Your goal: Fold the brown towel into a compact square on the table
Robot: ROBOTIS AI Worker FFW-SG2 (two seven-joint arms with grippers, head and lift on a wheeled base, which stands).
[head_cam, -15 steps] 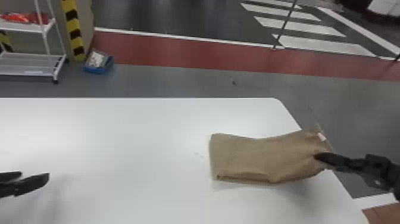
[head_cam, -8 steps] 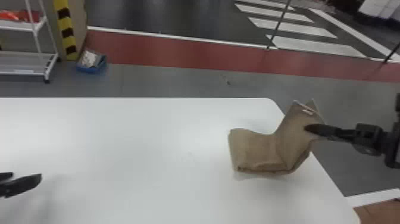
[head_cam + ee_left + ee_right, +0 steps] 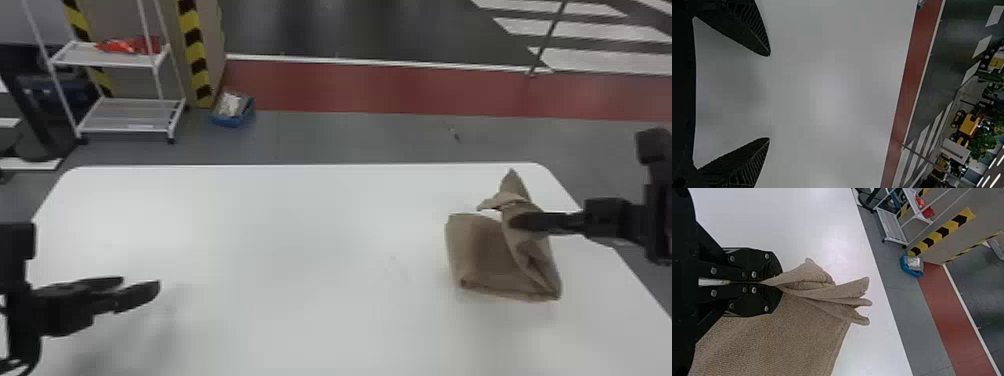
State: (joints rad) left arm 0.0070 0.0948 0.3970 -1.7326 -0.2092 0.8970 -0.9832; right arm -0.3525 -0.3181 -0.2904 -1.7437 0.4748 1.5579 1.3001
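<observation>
— What is changing on the worktop (image 3: pixel 300 250)?

— At right, the right end effector (image 3: pixel 517 221), clenched on the towel (image 3: pixel 480 255), is lifting its right end higher than before and turning it leftward. A fold is forming, apparently needing laying down and squaring.

— The left end effector (image 3: pixel 770 96)?

— Waiting near left, released, fingers standing apart.

— Anything obscured?

— Cloth is bunching at the grip, concealing how its layers are aligning.
</observation>
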